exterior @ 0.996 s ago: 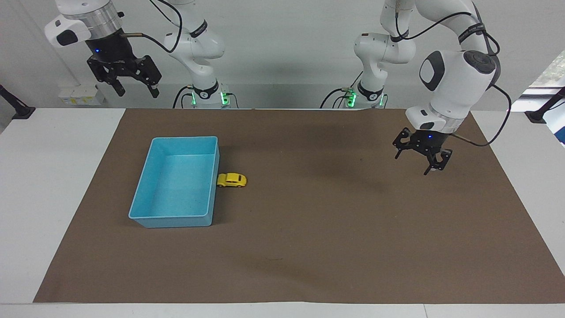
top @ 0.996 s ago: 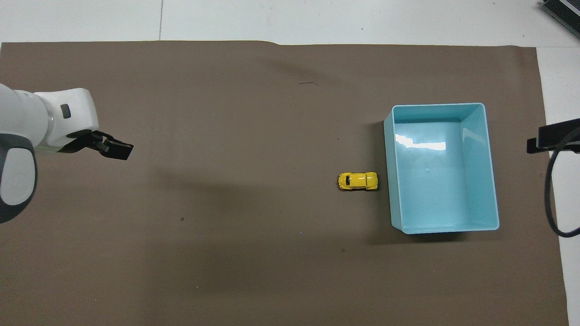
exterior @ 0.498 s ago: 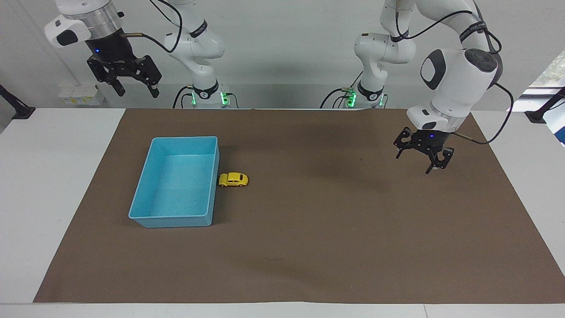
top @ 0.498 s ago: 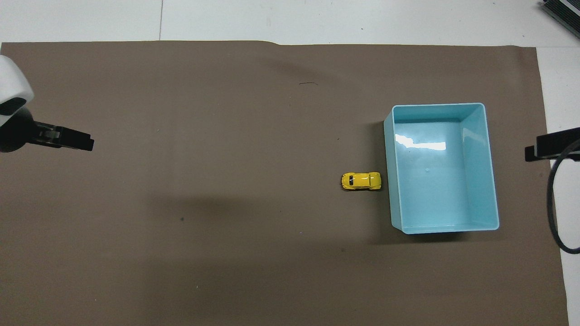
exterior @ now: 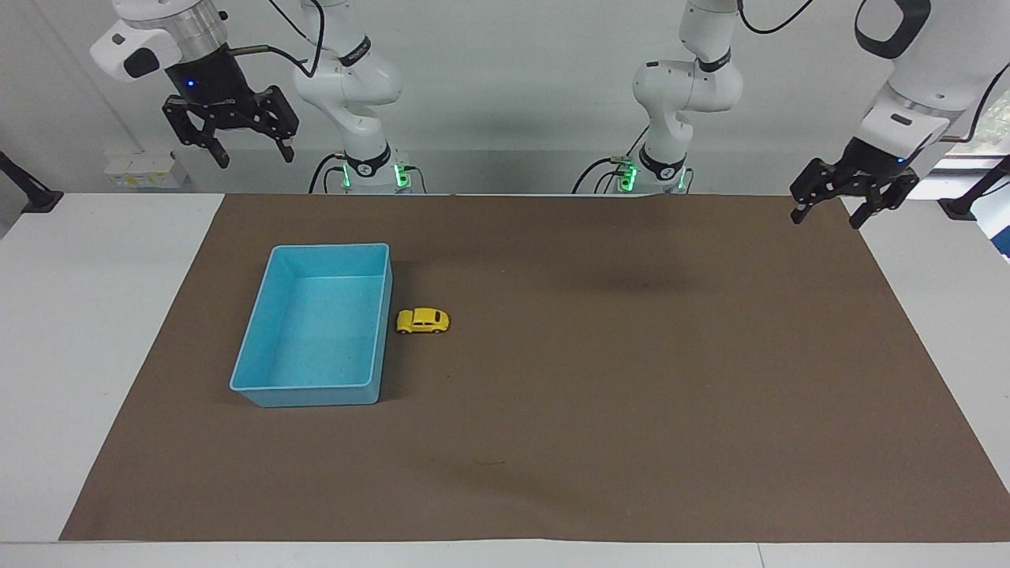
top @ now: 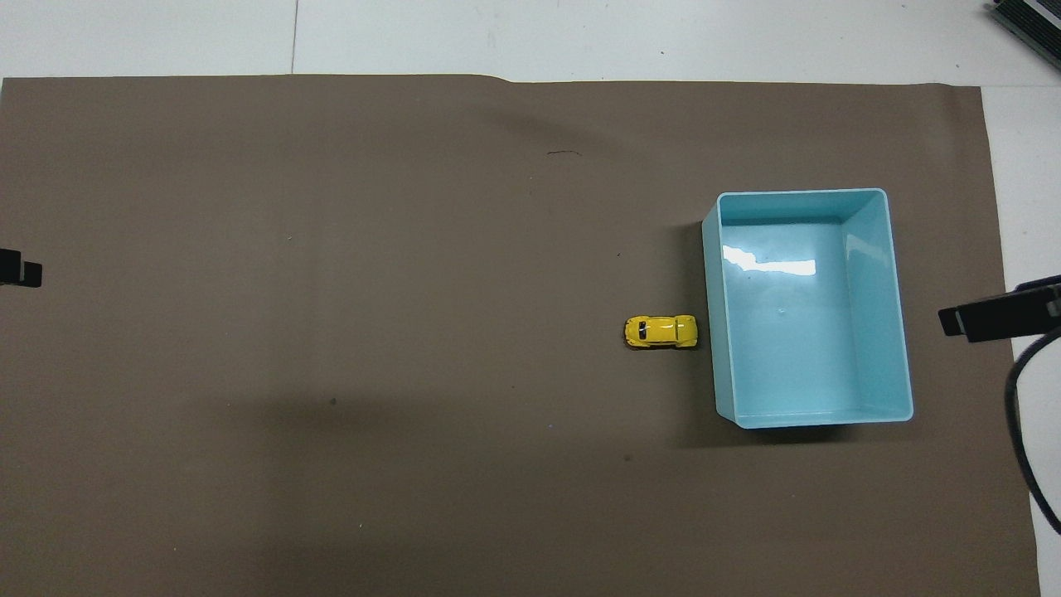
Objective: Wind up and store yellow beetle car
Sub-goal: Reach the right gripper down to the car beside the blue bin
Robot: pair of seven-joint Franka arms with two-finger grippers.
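Observation:
The yellow beetle car (exterior: 423, 320) (top: 661, 331) stands on its wheels on the brown mat, just beside the long wall of the blue bin (exterior: 330, 248) (top: 800, 192), on the side toward the left arm's end. The bin holds nothing. My left gripper (exterior: 826, 222) hangs open and empty, high over the mat's corner at the left arm's end, well away from the car. My right gripper (exterior: 256, 160) is open and empty too, raised above the table edge at the right arm's end. In the overhead view only one finger (top: 23, 273) of the left gripper shows.
The brown mat (exterior: 600, 410) covers most of the white table (exterior: 87, 331). A black cable from the right arm loops in at the overhead view's edge (top: 1024, 464). Nothing else lies on the mat.
My left gripper has risen and pulled back from over the mat toward the left arm's end of the table. The right gripper has shifted slightly. The car has crept a little along the mat.

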